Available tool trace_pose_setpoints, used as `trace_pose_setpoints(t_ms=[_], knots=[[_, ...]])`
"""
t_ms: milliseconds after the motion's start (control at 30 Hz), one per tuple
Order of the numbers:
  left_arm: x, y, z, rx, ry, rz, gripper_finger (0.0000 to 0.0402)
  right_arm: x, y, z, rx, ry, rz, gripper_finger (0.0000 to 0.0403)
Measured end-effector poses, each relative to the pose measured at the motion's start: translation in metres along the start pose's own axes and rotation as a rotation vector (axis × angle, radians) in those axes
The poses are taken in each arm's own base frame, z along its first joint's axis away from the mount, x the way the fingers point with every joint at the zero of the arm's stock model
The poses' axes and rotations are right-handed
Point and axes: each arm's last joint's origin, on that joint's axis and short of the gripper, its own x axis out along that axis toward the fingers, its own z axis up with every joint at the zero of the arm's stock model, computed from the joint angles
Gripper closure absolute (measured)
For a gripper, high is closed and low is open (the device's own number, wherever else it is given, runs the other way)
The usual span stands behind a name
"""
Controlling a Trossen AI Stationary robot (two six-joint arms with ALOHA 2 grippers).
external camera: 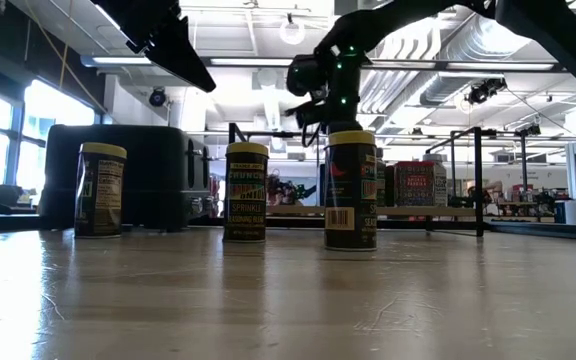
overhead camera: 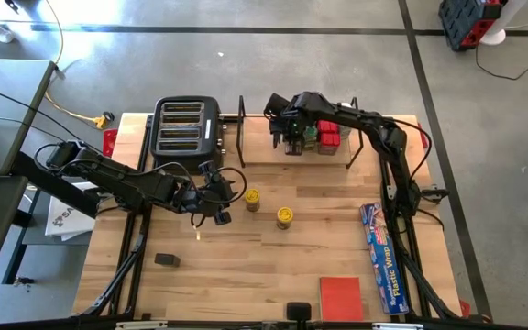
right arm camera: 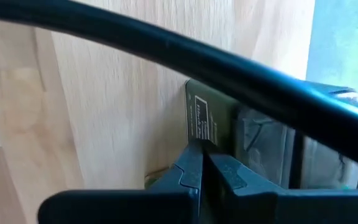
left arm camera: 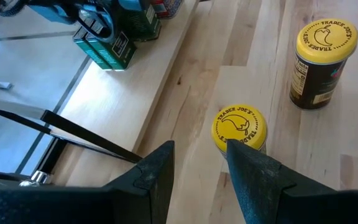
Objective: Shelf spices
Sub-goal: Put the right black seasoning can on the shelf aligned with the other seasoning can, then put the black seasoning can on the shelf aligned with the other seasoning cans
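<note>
Jar point(left arm camera: 240, 129) beside left gripper point(left arm camera: 197, 165) jaws

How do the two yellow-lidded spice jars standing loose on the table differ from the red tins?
The yellow-lidded jars are round and dark-bodied; the red tins are boxy. The jars stand on the bare table in front of the shelf; the tins already sit on it. All stand upright.

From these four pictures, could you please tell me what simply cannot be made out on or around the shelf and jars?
- Containers on the shelf: in the high view the right claw and its arm cover most of them.
- Dark tin: right wrist view, crossed by a black wire, label unreadable.
- Small dark object on the table: high view, too small to identify.
- Left claw: whether it touches the yellow-lidded jar behind one finger.
</note>
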Motion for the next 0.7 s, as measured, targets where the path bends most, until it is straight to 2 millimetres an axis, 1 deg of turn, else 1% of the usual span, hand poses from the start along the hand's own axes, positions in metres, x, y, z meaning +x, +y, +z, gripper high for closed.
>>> trace_pose_setpoints(t_ms=[67, 100, 167, 267, 333, 400, 500, 567, 633, 700], knots=[[-0.001, -0.001, 0.0, 0.004, -0.003, -0.005, 0.026, -0.012, 0.003, 0.002, 0.001, -0.012, 0.0, 0.0401], [-0.002, -0.002, 0.0, 0.008, -0.004, -0.008, 0.026, -0.021, 0.006, 0.003, 0.003, -0.032, 0.003, 0.0401], [-0.008, -0.004, 0.006, 0.028, -0.021, -0.024, 0.026, -0.044, 0.013, 0.004, -0.001, -0.095, 0.015, 0.0401], [-0.021, -0.007, 0.019, 0.067, -0.052, -0.06, 0.026, -0.082, 0.027, -0.001, 0.017, -0.224, 0.047, 0.0401], [-0.032, -0.009, 0.026, 0.091, -0.038, -0.14, 0.026, -0.103, 0.04, -0.006, 0.029, -0.312, 0.088, 0.0401], [-0.044, -0.009, 0.029, 0.13, 0.033, -0.29, 0.026, -0.118, 0.057, -0.011, 0.016, -0.395, 0.107, 0.0401], [-0.06, -0.01, 0.024, 0.12, 0.227, -0.553, 0.026, -0.123, 0.091, -0.022, -0.03, -0.506, 0.116, 0.0401], [-0.068, -0.012, 0.015, 0.055, 0.387, -0.66, 0.026, -0.12, 0.113, -0.03, -0.02, -0.597, 0.129, 0.0401], [-0.076, -0.015, 0.001, -0.005, 0.561, -0.679, 0.026, -0.116, 0.135, -0.039, 0.009, -0.696, 0.149, 0.0401], [-0.082, -0.02, -0.015, -0.045, 0.703, -0.628, 0.026, -0.11, 0.156, -0.044, 0.034, -0.804, 0.178, 0.0401]])
